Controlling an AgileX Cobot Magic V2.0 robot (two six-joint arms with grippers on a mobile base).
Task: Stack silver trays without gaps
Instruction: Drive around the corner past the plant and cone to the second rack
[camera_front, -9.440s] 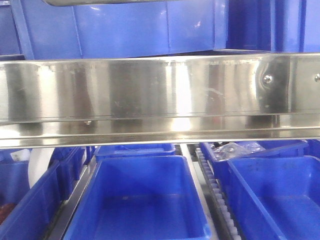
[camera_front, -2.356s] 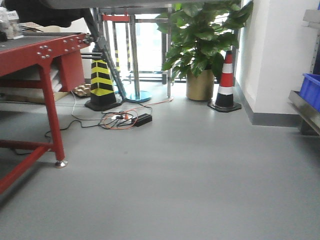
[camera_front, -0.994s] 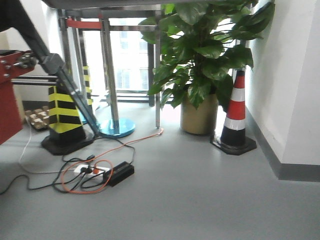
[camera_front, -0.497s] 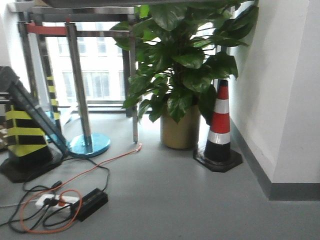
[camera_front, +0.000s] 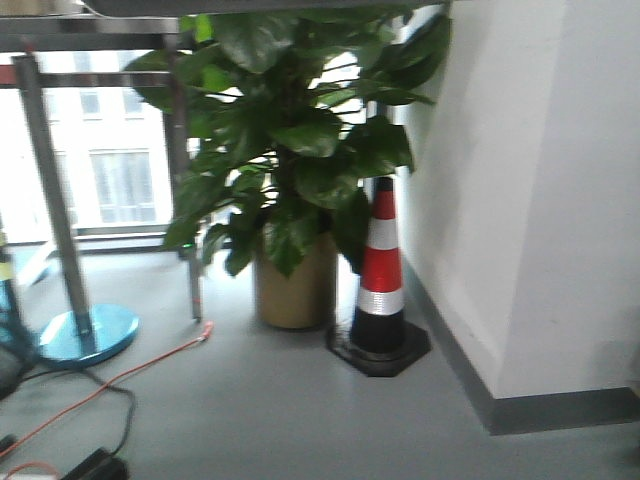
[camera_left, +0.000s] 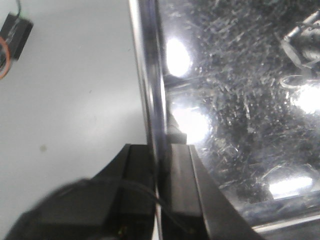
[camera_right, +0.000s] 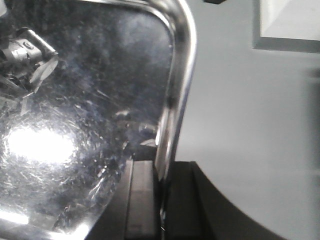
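One silver tray hangs between my two grippers above the grey floor. Its scratched, shiny inside fills the right half of the left wrist view. My left gripper is shut on its thin left rim, one black finger on each side. In the right wrist view the same tray fills the left half, and my right gripper is shut on its right rim near a rounded corner. No other tray shows. Neither gripper appears in the front view.
Ahead stand a large potted plant in a gold pot and a red-and-white traffic cone against a white wall. At left are a stanchion with a blue base and an orange cable on the floor.
The front view has gone from a shelf of blue bins to the open room. Over the last second the plant and cone have grown and slid left in the view.
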